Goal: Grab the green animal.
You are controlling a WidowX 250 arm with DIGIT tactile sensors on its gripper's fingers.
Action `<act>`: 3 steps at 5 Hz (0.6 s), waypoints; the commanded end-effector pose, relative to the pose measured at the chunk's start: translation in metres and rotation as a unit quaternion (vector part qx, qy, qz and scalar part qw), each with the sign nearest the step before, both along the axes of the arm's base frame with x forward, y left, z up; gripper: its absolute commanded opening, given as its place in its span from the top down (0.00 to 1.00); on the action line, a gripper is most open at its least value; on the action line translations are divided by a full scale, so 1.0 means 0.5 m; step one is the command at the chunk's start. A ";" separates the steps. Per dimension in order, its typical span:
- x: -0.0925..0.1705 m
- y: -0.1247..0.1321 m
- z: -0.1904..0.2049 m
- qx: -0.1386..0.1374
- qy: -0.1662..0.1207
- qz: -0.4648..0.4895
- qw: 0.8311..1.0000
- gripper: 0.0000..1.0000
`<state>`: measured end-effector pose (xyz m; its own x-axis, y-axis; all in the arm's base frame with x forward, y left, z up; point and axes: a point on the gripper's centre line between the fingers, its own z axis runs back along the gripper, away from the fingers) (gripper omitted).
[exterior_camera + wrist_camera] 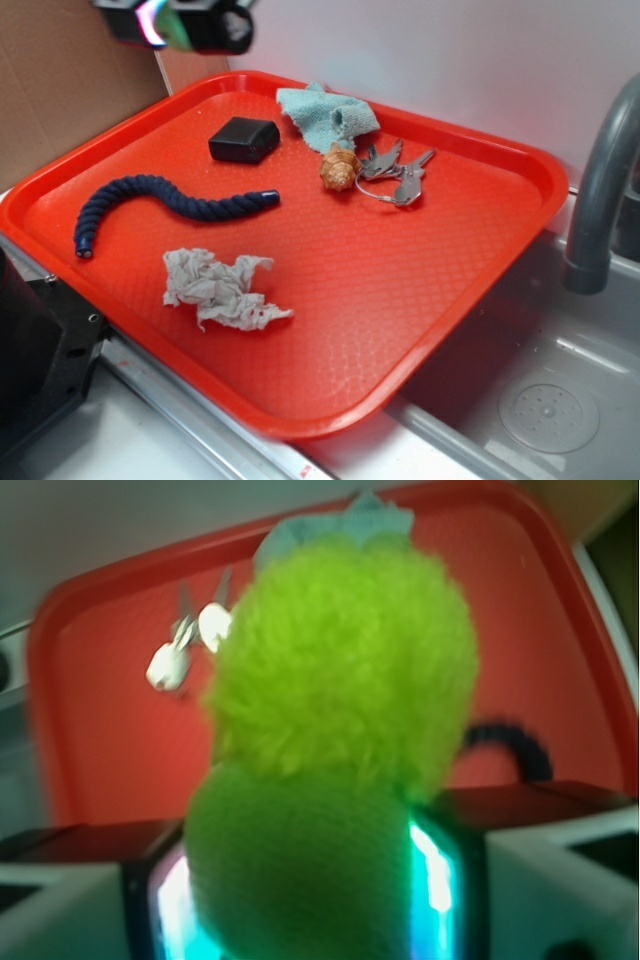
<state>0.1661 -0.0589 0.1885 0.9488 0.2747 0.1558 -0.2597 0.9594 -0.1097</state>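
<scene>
The green animal, a fuzzy yellow-green plush with a knitted lower lump, fills the wrist view. It is pinched between the lit pads of my gripper, which is shut on it. In the exterior view the gripper hangs high above the tray's far left corner, cut off by the top edge. Only a sliver of the green animal shows between its glowing fingers there.
On the red tray lie a black box, a dark blue rope, a crumpled grey rag, a teal cloth, an orange shell and keys. A sink and faucet are on the right.
</scene>
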 end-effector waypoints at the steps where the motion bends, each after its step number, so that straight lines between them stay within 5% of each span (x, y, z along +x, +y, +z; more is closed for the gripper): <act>1: 0.000 0.071 0.069 -0.016 0.007 0.048 0.999 1.00; 3: -0.096 0.028 0.100 0.001 -0.007 0.012 1.000 1.00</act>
